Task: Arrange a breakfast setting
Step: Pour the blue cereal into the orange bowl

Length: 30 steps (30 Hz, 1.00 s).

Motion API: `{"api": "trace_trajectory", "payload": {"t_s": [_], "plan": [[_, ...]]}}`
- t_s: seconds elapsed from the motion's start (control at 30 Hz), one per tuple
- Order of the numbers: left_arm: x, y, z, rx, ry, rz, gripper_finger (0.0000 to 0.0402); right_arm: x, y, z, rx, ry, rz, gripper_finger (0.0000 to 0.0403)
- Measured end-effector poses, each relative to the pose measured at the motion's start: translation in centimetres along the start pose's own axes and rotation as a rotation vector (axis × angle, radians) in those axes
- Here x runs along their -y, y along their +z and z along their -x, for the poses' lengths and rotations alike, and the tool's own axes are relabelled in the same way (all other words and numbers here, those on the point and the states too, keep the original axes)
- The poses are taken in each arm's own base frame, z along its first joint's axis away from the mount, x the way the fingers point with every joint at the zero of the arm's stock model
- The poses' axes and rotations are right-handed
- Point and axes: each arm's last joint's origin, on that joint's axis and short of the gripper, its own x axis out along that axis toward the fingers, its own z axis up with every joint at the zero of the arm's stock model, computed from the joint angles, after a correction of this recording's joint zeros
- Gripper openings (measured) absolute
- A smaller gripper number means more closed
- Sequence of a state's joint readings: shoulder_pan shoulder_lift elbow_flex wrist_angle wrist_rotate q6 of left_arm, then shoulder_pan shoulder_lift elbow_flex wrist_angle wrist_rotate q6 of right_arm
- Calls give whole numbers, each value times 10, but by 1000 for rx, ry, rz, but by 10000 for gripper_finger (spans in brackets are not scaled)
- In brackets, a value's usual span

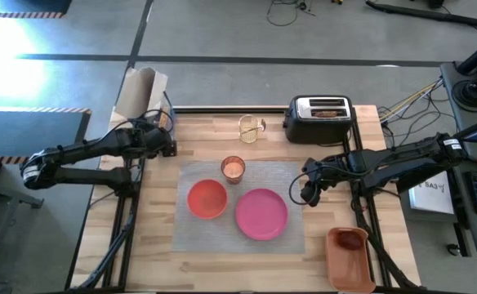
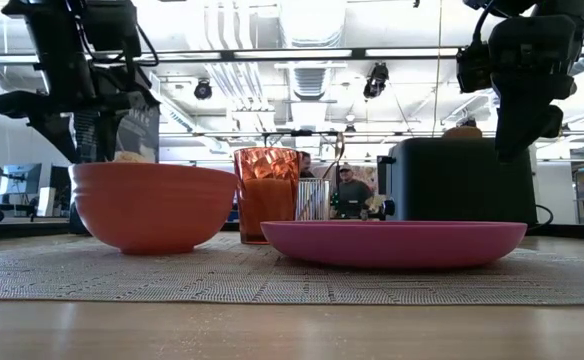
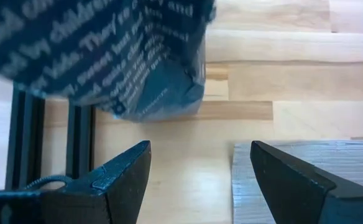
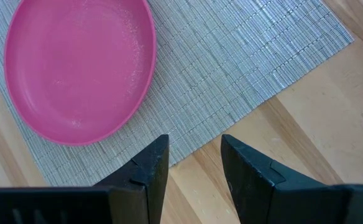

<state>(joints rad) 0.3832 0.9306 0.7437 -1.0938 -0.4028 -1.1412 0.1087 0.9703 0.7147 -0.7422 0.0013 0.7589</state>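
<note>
I see my right pincer point(image 1: 307, 194) released, empty, beside the grey placemat point(image 1: 291, 237) holding plate point(image 1: 261, 214), bowl point(image 1: 207, 198) and glass point(image 1: 233, 168). Left pincer point(image 1: 168, 147) gapes near a bag point(image 1: 143, 88); toaster point(image 1: 318, 118) behind.

High view looks straight down on the whole table; low view sits at tabletop level, close to the pink plate point(image 2: 393, 241) at centre frame; right wrist view stares down at that same plate point(image 4: 79, 67), upper left; left wrist view hovers near the placemat point(image 3: 306, 168) corner
</note>
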Motion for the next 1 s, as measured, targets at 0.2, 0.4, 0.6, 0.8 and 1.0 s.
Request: {"api": "trace_trajectory", "payload": {"t_s": [0.2, 0.4, 0.6, 0.8, 1.0], "plan": [[-2, -7, 2, -20, 30, 34, 259, 0, 0, 0, 0, 0, 0, 137], [-4, -10, -4, 23, 49, 64, 259, 0, 0, 0, 0, 0, 0, 137], [-6, -17, -18, 32, 60, 113, 259, 0, 0, 0, 0, 0, 0, 137], [-7, -18, -25, 112, 74, 126, 264, 0, 0, 0, 0, 0, 0, 137], [-6, -18, -26, 122, 88, 100, 299, 0, 0, 0, 0, 0, 0, 137]]}}
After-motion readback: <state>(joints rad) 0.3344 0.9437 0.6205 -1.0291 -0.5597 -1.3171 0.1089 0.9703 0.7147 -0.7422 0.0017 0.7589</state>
